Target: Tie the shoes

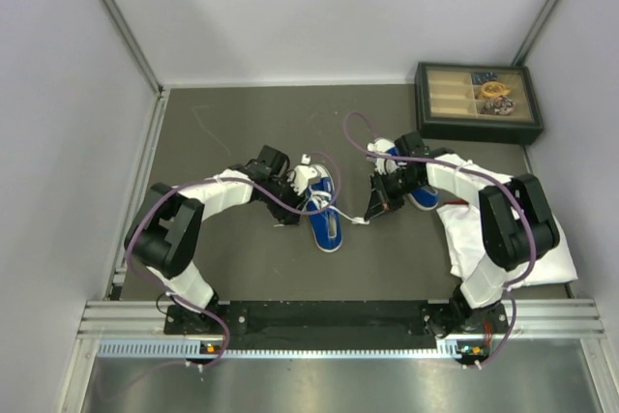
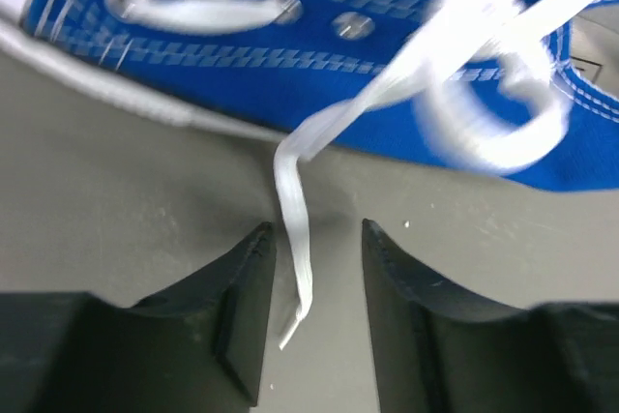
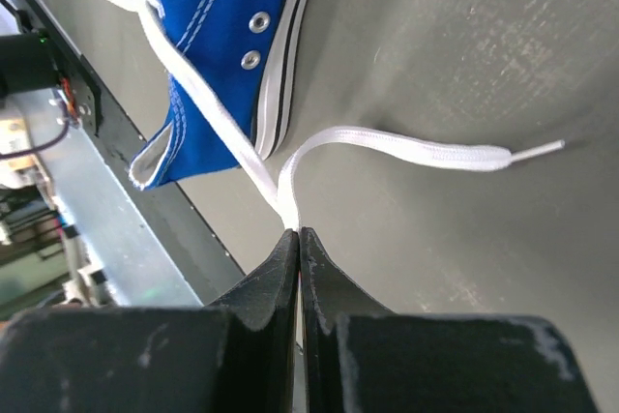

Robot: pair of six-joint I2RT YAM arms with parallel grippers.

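From above: near shoe (image 1: 327, 218) mid-table with the left gripper (image 1: 293, 188) close against its laced side; far shoe (image 1: 423, 197) half hidden under the right arm, next to the white cloth (image 1: 546, 258); right gripper (image 1: 375, 205) in the gap between the two shoes, probably placed there to draw a lace out sideways. Through the left wrist: fingers (image 2: 242, 307) spread, straddling a loose lace end (image 2: 295, 258) without clearly touching it, apparently lined up for a pinch; blue canvas just beyond, blurred. Through the right wrist: fingertips (image 3: 280, 273) pressed together, pinching a second lace (image 3: 397, 147) at its bend, likely to hold tension, with the free tail lying slack across the table (image 3: 503, 45)
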